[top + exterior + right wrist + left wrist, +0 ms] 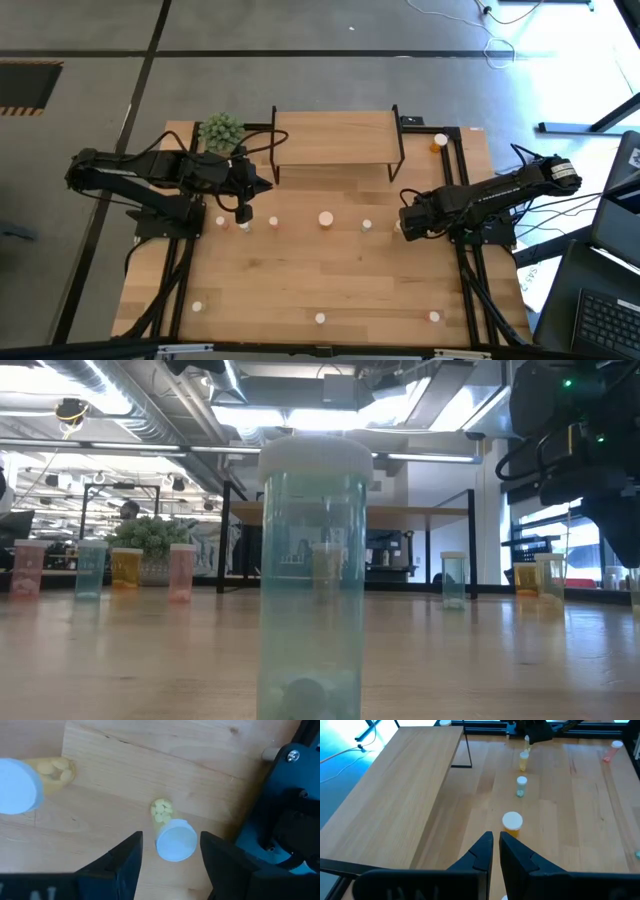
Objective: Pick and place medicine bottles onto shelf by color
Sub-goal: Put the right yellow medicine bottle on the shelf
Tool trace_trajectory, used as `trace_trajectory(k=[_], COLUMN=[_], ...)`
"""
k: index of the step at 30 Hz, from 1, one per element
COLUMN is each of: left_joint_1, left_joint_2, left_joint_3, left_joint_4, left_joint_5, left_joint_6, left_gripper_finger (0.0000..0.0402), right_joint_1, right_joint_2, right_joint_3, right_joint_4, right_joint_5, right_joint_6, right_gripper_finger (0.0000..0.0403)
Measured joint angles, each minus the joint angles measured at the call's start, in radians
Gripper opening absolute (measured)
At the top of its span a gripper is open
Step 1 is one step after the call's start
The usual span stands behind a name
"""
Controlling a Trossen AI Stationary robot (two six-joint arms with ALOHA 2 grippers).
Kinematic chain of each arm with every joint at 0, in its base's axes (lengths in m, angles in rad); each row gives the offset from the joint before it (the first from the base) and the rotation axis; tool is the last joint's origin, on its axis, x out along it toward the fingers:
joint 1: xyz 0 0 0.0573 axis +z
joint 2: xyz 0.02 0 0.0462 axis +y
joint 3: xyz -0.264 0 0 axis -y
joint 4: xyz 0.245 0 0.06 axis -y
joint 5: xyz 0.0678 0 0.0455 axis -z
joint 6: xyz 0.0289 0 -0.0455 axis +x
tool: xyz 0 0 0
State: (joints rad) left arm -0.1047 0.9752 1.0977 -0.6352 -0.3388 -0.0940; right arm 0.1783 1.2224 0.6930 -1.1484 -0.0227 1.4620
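Small white-capped medicine bottles stand upright in a row across the table's middle (326, 218), with more near the near edge (320, 318). The light-wood shelf (335, 138) on its black frame stands at the far side. My right gripper (171, 847) is open, pointing down, with a finger on either side of a pale yellow bottle (175, 840) at the row's right end (397, 226); a narrow gap shows on each side. My left gripper (496, 842) is shut and holds nothing. It hovers over the row's left end (245, 207), and an orange bottle (512, 822) stands just ahead of it.
A spiky green plant (221, 131) sits at the shelf's left end. One orange bottle (441, 141) stands right of the shelf. A second yellow bottle (22, 785) stands close beside the right gripper. A pale green bottle (310, 580) stands near the near edge. The black table frame (285, 795) is close behind the right gripper.
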Motion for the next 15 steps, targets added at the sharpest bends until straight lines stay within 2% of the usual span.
trace_trajectory(k=[15], left_joint_1=[0.0], left_joint_2=[0.0], left_joint_3=[0.0], left_joint_4=[0.0], left_joint_5=[0.0], left_joint_6=[0.0], left_gripper_finger=[0.0028], right_joint_1=[0.0], right_joint_2=[0.0], right_joint_3=[0.0], right_joint_4=[0.0], right_joint_5=[0.003], right_joint_6=[0.0], right_gripper_finger=[0.0142])
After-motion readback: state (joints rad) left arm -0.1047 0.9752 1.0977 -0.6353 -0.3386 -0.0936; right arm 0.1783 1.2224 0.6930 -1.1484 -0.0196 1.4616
